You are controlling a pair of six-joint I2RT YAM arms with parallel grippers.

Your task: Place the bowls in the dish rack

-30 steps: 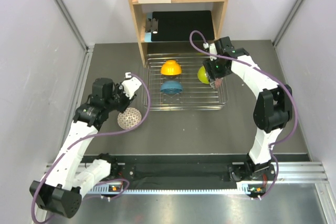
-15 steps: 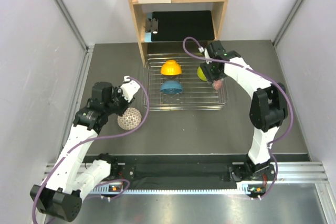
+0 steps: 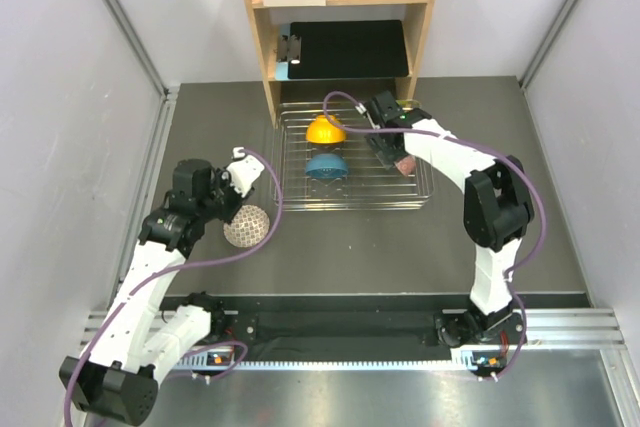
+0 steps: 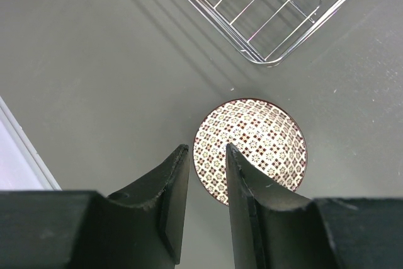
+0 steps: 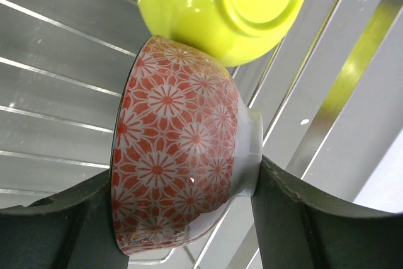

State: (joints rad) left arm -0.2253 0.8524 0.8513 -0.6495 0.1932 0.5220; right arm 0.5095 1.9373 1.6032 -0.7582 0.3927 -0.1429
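Right gripper (image 3: 393, 150), grasping the pinkish bowl (image 5: 182, 155), has swung left over the dish rack (image 3: 350, 198) for placement; left gripper (image 4: 206, 155), jaws parted, hovers above the net-patterned bowl (image 4: 261, 149).

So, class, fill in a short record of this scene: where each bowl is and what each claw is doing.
Rack: silver wire dish rack
In rack: orange round bowl, blue round bowl, lime-green round bowl
Outside rack: white net-patterned bowl, on grey table
Right claw: shut on red flower-patterned bowl, over rack
Left claw: open, above white net-patterned bowl's rim
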